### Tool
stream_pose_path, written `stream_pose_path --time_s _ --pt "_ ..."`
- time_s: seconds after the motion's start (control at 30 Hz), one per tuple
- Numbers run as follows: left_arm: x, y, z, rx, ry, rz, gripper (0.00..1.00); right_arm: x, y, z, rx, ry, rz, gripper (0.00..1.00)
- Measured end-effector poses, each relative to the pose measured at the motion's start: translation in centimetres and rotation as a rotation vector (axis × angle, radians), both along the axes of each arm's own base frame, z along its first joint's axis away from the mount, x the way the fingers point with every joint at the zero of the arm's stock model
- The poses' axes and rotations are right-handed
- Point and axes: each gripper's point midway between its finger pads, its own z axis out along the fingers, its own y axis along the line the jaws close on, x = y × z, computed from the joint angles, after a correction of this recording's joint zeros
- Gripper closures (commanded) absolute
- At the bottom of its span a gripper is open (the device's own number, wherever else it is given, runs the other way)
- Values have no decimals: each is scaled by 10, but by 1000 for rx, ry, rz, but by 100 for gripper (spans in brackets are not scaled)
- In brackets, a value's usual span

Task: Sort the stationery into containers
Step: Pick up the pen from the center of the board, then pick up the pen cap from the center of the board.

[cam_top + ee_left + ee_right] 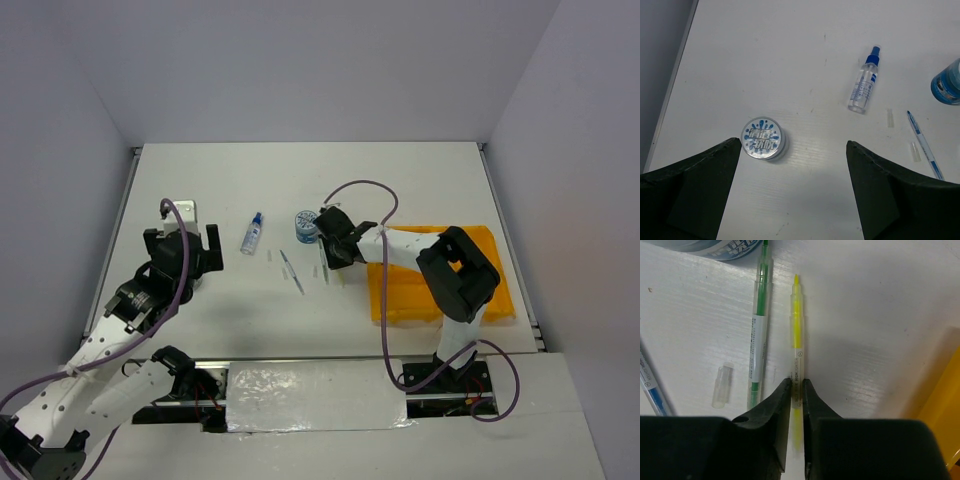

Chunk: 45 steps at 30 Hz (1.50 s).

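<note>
Yellow pen (pixel 797 335), flat on the table (pixel 880 315) and running forward from my right pincer (pixel 796 385), is clamped around its middle so I can lift it into the tray (pixel 946 405) just right of it.
</note>
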Motion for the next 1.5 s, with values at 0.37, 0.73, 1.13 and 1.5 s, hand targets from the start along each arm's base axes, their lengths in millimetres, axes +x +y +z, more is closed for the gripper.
stream_pose_path --time_s 0.37,0.73,1.13,1.5 --pt "25 -52 -37 -145 159 -72 1 -17 -18 24 19 -14 -46 100" --pt "69 -106 -124 -146 374 -1 29 -51 -32 157 281 -279 -15 100" --pt "105 -131 -171 -113 446 8 45 -84 -44 174 326 -293 24 100" --pt "109 -137 -193 -118 482 1 55 -90 -46 169 326 -279 37 100"
